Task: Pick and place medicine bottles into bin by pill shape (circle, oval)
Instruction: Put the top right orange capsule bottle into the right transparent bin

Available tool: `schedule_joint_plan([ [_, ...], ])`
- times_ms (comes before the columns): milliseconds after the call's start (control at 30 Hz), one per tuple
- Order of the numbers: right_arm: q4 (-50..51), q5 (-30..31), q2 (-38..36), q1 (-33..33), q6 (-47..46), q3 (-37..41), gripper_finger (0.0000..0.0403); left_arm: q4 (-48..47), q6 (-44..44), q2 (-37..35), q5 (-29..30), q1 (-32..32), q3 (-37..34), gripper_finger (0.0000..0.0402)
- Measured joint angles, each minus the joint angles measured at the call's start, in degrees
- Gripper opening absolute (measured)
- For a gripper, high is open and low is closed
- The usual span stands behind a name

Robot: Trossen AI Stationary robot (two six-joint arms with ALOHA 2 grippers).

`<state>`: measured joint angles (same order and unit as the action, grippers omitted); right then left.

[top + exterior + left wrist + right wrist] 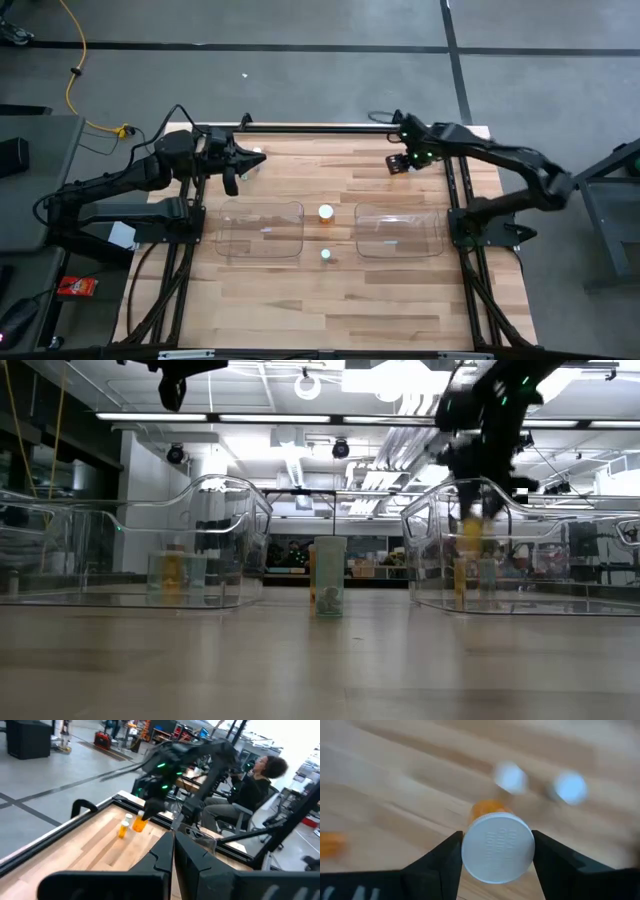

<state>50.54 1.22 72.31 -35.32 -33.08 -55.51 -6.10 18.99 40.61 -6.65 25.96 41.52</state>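
Wooden worktop (300, 290) below: right gripper (496, 851) has its jaws clamped on an amber bottle (497, 845) at the far edge; left gripper (173, 851) waits, jaws together.

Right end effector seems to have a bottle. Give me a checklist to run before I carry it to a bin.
1. Grip: right end effector fingers clamp the white cap of an amber bottle: ok.
2. Bottle lifted off the table: ok.
3. Pill shape: the cap hides the contents: cannot tell.
4. Right bin open-topped, nothing over it: ok.
5. Loose amber bottle and teal bottle stand between the bins, not under the held bottle: ok.
6. Left end effector waits at the table's far left side, away from the right bin: ok.
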Motion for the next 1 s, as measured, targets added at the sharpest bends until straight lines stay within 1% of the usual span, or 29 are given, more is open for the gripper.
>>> schedule_joint_plan([
  [133,-10.9,-0.4,-9.5,5.9,-0.8,-0.1,0.0188,0.2,-1.5,0.0,0.1,0.0,0.0,0.0003],
  [267,-24.1,-0.4,-15.5,12.7,1.6,-0.1,0.0187,0.2,-1.3,0.0,0.1,0.0,0.0,0.0003],
  [367,-33.7,-0.2,-17.0,17.5,3.7,-0.1,0.0187,0.3,-1.8,0.0,-0.1,-0.1,0.0,0.0003],
  [433,-39.1,-0.2,-17.0,20.2,5.6,-0.1,0.0186,1.3,-3.5,0.0,-1.4,-0.3,0.0,0.0003],
  [533,-44.9,-0.2,-16.6,23.2,8.3,-0.1,0.0186,3.9,-7.0,0.0,-2.7,-1.1,0.0,0.0003],
  [700,-48.3,-0.2,-16.4,25.6,10.6,-0.1,0.0186,6.7,-10.1,0.0,-3.0,-2.1,0.0,0.0003],
  [1000,-48.2,-0.2,-16.4,25.7,11.6,-0.1,0.0186,6.6,-9.7,0.0,-3.0,-2.1,0.0,0.0003],
])
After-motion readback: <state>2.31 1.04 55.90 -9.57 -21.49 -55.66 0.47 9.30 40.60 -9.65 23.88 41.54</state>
